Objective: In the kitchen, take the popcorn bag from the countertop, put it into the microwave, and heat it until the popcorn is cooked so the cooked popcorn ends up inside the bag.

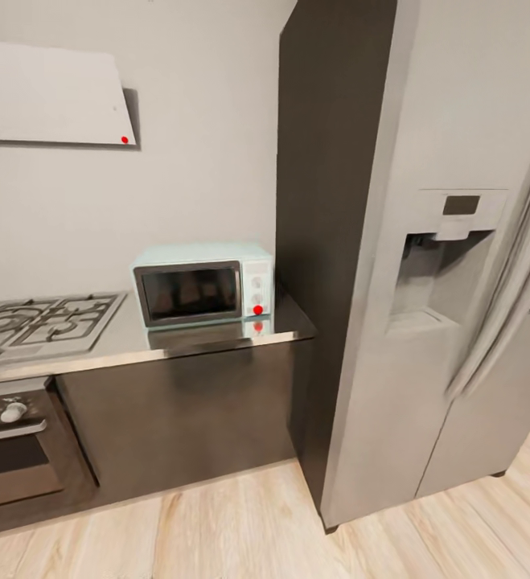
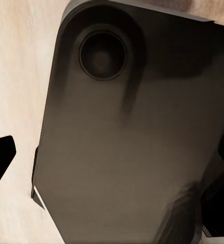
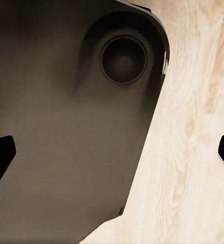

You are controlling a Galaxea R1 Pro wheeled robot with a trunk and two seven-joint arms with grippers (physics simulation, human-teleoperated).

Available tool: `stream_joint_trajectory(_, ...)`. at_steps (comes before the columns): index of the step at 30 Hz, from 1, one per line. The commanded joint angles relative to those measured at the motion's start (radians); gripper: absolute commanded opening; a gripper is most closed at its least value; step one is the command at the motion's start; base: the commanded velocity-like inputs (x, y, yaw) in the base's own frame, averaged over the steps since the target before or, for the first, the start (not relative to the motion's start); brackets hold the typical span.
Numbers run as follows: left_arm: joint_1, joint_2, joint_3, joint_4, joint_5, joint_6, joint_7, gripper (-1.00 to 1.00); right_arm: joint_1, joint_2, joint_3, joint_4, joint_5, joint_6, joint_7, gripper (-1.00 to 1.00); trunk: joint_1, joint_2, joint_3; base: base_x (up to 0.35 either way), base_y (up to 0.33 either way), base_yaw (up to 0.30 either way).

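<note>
Microwave [image 1: 203, 285]: on tabletop [image 1: 128, 344], door closed
Hands: right hand [image 3: 112, 155] released; left cannot tell
Risk: popcorn bag unseen, robot may approach empty-handed

right end effector [image 3: 112, 152] apparently open, pointing down

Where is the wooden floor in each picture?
Head view: the wooden floor runs along the bottom, below the dark cabinets and the fridge.
Left wrist view: pale wood beside the dark rounded panel.
Right wrist view: wood beside the same kind of panel.
Shared landmark: the light wood grain.
</note>
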Motion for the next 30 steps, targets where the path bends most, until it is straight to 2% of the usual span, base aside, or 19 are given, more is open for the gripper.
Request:
stream_joint_trajectory(1,-0.001,0.000,0.001,0.000,0.005,-0.001,0.001,1.00,0.000,0.000,0.000,0.000,0.007,-0.003,-0.003,1.00,0.000,0.000,-0.001,0.003,-0.001,0.273)
stream_joint_trajectory(26,-0.001,-0.003,0.001,0.000,0.005,-0.001,0.000,1.00,0.000,-0.002,-0.008,0.000,0.002,-0.002,-0.003,1.00,0.000,0.000,-0.001,0.000,0.000,0.273)
stream_joint_trajectory(30,0.000,-0.003,0.001,0.000,0.005,-0.001,0.000,1.00,0.000,-0.003,-0.010,0.000,0.001,0.000,-0.003,1.00,0.000,0.000,-0.001,0.017,0.000,0.110)
